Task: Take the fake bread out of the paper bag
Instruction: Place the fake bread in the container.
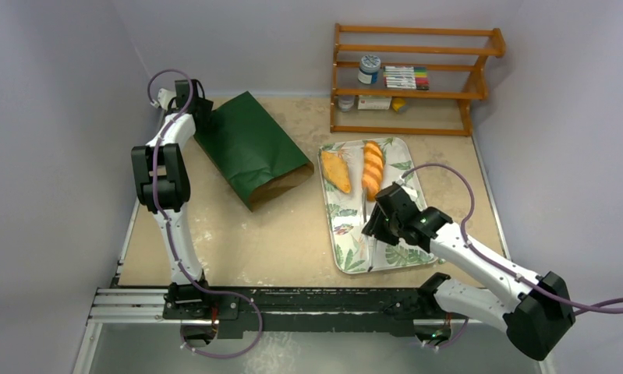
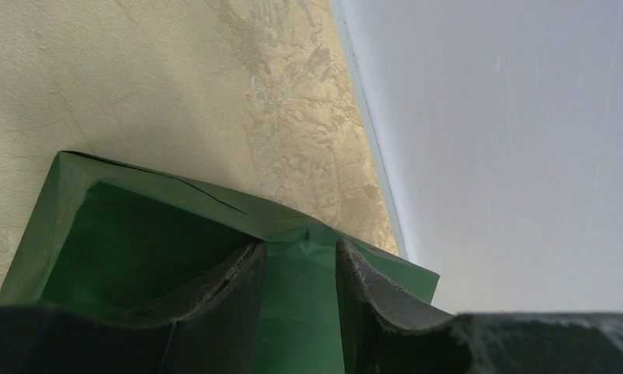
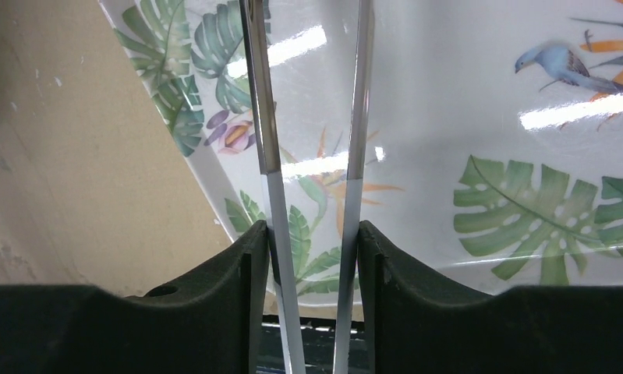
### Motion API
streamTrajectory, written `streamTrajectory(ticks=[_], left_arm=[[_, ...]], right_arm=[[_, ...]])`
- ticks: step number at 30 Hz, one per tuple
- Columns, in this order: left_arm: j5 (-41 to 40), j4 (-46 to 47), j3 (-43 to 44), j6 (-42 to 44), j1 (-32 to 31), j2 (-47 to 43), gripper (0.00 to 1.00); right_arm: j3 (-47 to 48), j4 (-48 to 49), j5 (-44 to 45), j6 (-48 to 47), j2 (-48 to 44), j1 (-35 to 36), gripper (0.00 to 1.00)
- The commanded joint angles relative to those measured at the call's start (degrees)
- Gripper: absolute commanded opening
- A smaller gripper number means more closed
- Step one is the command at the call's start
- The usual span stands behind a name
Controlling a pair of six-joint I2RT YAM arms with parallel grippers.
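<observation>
The right gripper [image 3: 312, 241] is clamped on metal tongs [image 3: 264, 140], whose two arms stand apart over the leaf-patterned tray [image 1: 347, 261]. On the tray's far end lie two pieces of fake bread: a flat orange loaf [image 1: 336, 170] and, just right of it, a braided baguette [image 1: 373, 167]. Left of the tray, the green paper bag [image 1: 246, 144] lies flat on the table [image 1: 253, 234], its brown mouth facing the tray. At the bag's closed far end, the left gripper [image 2: 300, 257] straddles a raised fold with its fingers apart. A wooden shelf [image 1: 417, 53] stands by the back wall.
</observation>
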Motion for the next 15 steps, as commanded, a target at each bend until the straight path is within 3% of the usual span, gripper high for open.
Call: streamTrajectory(ticks=[1, 15], left_arm=[[-0.3, -1.6, -0.8, 1.9, 1.1, -2.7, 0.39], [-0.2, -1.4, -0.7, 1.8, 1.4, -2.5, 0.38]], right_arm=[[2.9, 2.2, 0.7, -2.2, -0.2, -0.4, 0.46], [-0.7, 0.4, -0.6, -0.3, -6.1, -0.4, 0.49]])
